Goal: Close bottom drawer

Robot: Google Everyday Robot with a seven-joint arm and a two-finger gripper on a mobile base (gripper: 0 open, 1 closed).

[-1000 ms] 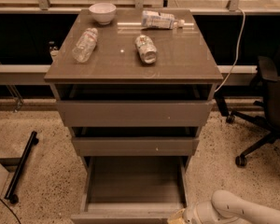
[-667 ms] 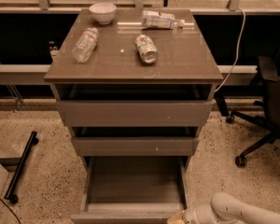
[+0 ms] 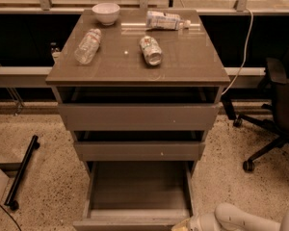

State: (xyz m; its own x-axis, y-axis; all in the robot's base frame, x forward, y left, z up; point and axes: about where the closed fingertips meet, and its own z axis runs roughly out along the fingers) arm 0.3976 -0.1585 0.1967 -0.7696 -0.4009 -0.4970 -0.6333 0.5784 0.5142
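Pincer [image 3: 184, 224]: at the bottom edge of the camera view, right of centre, a pale yellowish tip on the end of the white arm [image 3: 236, 219], which comes in from the lower right corner. Mostly cut off by the frame, so I cannot tell whether it is released or clenched. Nothing seen held in it. It sits just beside the right end of the bottom drawer's front panel; whether it touches it is unclear.

Bottom drawer [image 3: 137, 189]: pulled well out of the table [image 3: 183, 61], the tray open and showing a bare grey floor. Long axis runs front to back, from under the cabinet toward the camera. The flat front panel faces the camera along the lower edge of the view, square to the cabinet and not skewed.

Above it: middle drawer [image 3: 139, 150], out a little, with a white speck on its front. Top drawer [image 3: 137, 117], widest, also standing slightly proud, with a dark gap above it.

On the table top: white bowl [image 3: 106, 12] at the back left, upright. Clear bottle [image 3: 88, 45] lying on its side toward the left. Can [image 3: 151, 50] lying on its side near the centre. Another bottle [image 3: 164, 20] on its side at the back, right of the bowl.

Surroundings: speckled floor [image 3: 43, 196], black bar [image 3: 21, 172] lying at the left, office chair [image 3: 279, 105] at the right, white cable [image 3: 243, 57] hanging behind the table.
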